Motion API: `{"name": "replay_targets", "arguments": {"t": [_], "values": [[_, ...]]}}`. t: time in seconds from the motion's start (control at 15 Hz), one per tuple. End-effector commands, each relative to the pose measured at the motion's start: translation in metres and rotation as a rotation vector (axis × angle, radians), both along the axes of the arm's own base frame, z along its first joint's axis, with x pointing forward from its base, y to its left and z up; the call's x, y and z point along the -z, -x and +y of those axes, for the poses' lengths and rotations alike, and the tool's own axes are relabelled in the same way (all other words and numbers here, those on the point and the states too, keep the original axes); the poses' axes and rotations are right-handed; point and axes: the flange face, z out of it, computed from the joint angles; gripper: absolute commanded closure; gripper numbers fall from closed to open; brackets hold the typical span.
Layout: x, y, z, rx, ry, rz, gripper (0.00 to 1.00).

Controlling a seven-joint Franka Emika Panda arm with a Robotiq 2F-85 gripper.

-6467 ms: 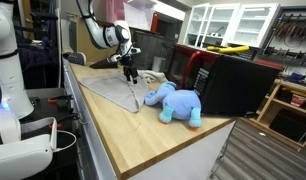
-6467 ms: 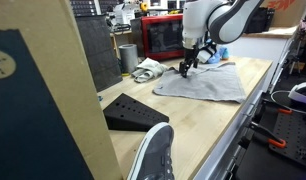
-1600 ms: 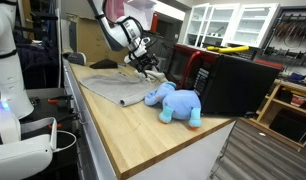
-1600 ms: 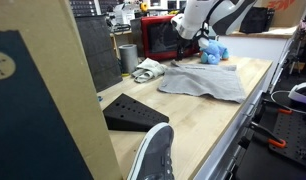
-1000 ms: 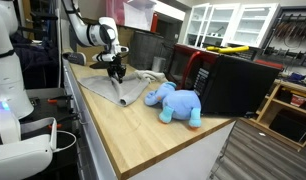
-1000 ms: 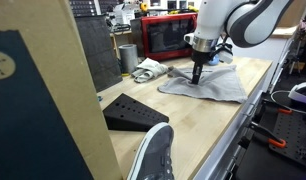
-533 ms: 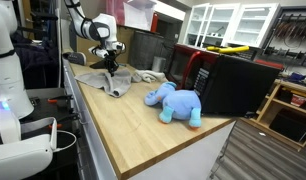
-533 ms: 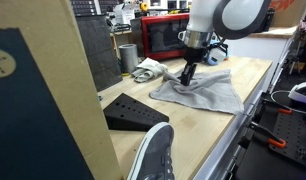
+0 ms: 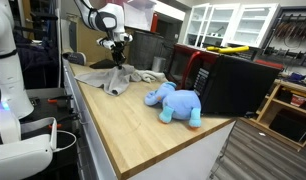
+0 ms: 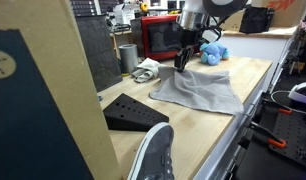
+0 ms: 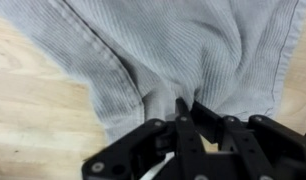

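Wrist view: gripper (image 11: 183,106) pinches grey ribbed cloth (image 11: 198,45) over wooden table (image 11: 33,112).

Grey cloth (image 11: 193,50): ribbed knit, soft, matt, with a stitched hem. Pale wood table top (image 9: 143,135), smooth with a dull sheen. Matt black gripper (image 11: 183,108), hard plastic or metal by the look; fuzzy blue plush toy (image 9: 175,102).

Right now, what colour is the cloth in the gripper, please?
The cloth is plain grey, clearest in the wrist view.
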Motion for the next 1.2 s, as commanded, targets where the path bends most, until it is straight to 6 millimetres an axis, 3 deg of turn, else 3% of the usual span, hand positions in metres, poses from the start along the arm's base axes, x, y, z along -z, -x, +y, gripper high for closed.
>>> {"name": "replay_targets", "arguments": {"t": [0.0, 0.33, 0.6, 0.87, 1.13], "values": [[-0.017, -0.006, -0.015, 0.032, 0.036, -0.022, 0.64], [-0.034, -0.014, -0.027, 0.067, -0.009, -0.003, 0.29], [-0.042, -0.026, -0.049, 0.124, 0.032, -0.013, 0.00], [-0.021, -0.032, -0.071, 0.152, 0.112, -0.003, 0.00], [0.011, -0.030, -0.077, 0.130, 0.161, 0.062, 0.00]]}}
